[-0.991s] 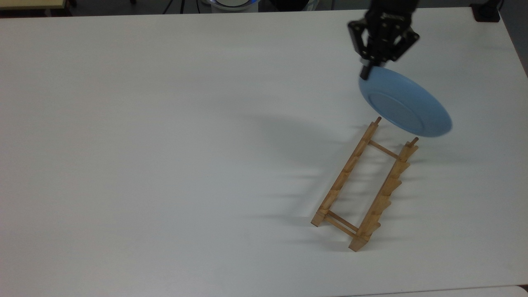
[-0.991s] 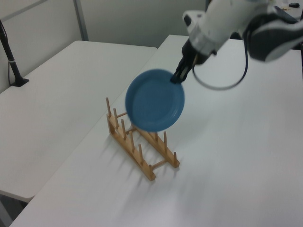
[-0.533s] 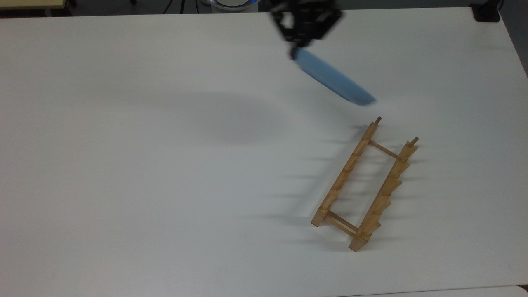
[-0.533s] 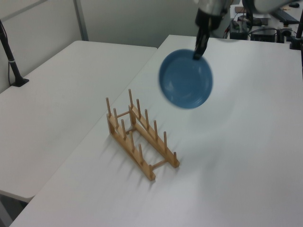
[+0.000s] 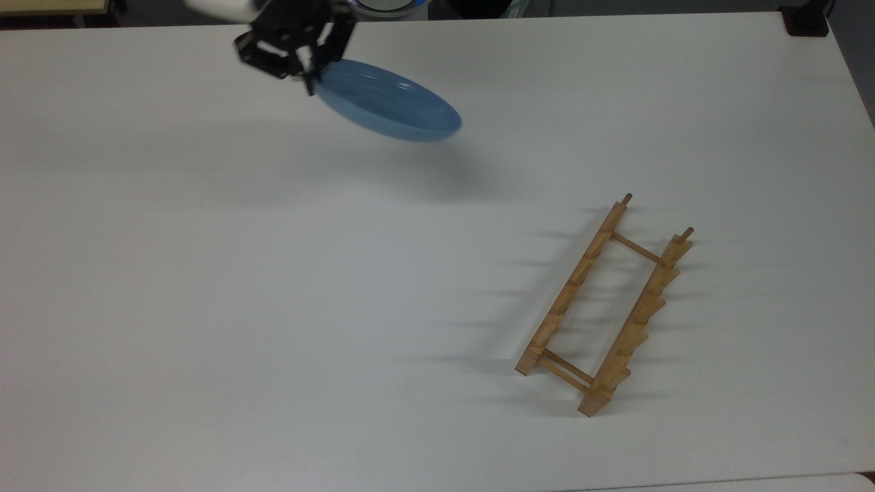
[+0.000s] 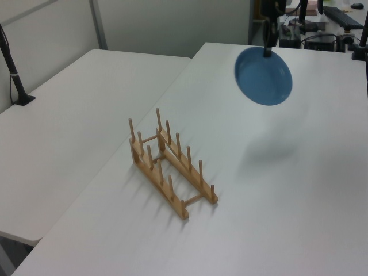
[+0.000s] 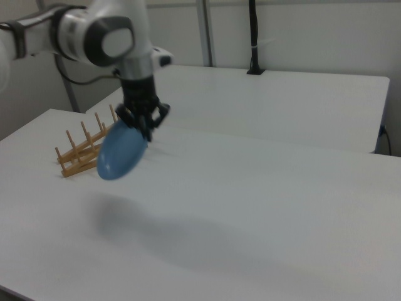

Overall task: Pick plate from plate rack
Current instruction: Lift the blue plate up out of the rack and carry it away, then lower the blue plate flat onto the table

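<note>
plate (image 5: 386, 102) gripped by tool (image 5: 309, 76), plate rack (image 5: 604, 306) apart

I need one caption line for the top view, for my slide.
Gripper holds the blue plate by its rim, clear of the wooden plate rack.

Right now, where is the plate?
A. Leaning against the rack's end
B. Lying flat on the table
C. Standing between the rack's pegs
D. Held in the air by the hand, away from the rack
D: the hand grips the plate by its rim above the table, well clear of the plate rack.

blue plate (image 5: 389, 102) airborne — wooden plate rack (image 5: 605, 307) bare.
</note>
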`<state>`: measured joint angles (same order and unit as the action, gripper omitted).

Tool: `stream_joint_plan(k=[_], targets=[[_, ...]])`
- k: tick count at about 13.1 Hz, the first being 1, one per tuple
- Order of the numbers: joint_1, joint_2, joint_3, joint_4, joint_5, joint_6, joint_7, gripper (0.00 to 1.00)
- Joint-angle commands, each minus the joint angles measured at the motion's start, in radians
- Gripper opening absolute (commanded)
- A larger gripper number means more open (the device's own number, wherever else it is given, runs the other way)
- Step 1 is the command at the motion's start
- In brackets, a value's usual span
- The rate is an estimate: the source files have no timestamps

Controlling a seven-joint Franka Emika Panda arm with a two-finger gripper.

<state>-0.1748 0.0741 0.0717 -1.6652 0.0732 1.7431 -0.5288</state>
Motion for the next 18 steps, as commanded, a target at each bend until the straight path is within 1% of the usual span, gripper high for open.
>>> stream_joint_plan(k=[1,6,8,12,15,17,18], targets=[[-0.026,0.059,-0.029,-0.037,0.042,-0.027,-0.062,0.0],[-0.055,0.188,-0.029,-0.041,0.043,-0.011,-0.054,0.0],[-0.066,0.245,-0.029,-0.042,0.042,0.028,-0.053,0.0],[-0.069,0.279,-0.029,-0.073,0.039,0.076,-0.051,0.0],[-0.069,0.302,-0.032,-0.073,0.034,0.092,-0.048,0.0],[-0.072,0.311,-0.032,-0.065,0.033,0.092,-0.011,0.83],[-0.074,0.308,-0.032,-0.061,0.033,0.09,0.003,0.97]])
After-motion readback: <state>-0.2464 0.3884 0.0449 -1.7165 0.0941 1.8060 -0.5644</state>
